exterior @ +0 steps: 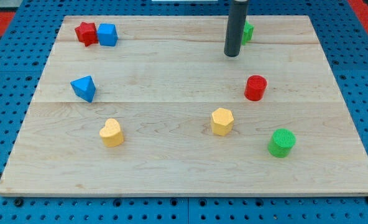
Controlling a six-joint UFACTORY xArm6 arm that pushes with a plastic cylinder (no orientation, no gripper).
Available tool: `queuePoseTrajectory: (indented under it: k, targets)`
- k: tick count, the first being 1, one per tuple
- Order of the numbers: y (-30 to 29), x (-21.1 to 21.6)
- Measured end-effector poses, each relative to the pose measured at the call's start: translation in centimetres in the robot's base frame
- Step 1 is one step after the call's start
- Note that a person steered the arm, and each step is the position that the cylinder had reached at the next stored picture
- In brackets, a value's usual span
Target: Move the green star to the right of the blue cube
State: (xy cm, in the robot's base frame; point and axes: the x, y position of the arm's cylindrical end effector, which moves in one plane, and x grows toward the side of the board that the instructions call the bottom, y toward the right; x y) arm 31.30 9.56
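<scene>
The green star [248, 30] lies near the view's top edge, right of centre, mostly hidden behind my rod. My tip [232, 55] rests on the board just left of and below the green star. The blue cube [107, 35] sits at the view's top left, touching a red star [86, 33] on its left. The tip is far to the right of the blue cube.
A blue triangular block [84, 88] lies at the left. A yellow heart [111, 132] and a yellow hexagon [222, 121] lie lower down. A red cylinder [255, 88] and a green cylinder [281, 143] stand on the right. The wooden board [171, 174] rests on blue pegboard.
</scene>
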Motion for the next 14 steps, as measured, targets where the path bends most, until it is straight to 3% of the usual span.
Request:
queuePoseTrajectory:
  k: [3,5,7,9,12,13,14]
  targets:
    - [9.2,-0.5]
    - [7.9,-5.3]
    - [1.9,-5.6]
    - [4.8,-7.6]
    - [-8.2,-7.7]
    - [-6.1,-8.3]
    - [-8.1,-8.8]
